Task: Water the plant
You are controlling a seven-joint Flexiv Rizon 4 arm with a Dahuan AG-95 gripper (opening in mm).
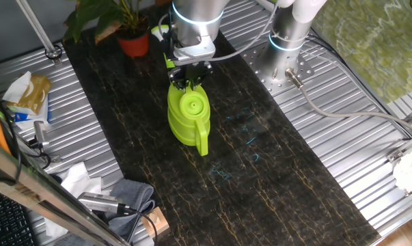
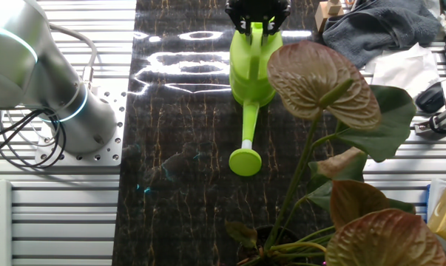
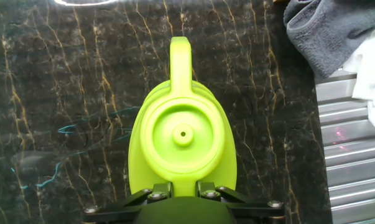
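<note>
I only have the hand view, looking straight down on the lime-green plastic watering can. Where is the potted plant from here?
Observer: The leafy plant in its orange-red pot is outside your frame. It stands at one end of the black marbled tabletop, past the lime-green watering can.
Operator: Which way is the spout pointing?
Observer: The can's long spout with its round rose points toward that plant, opposite the handle at the top of your picture.

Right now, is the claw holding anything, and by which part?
The claw appears closed on the green watering can, at its top handle behind the lid.
</note>
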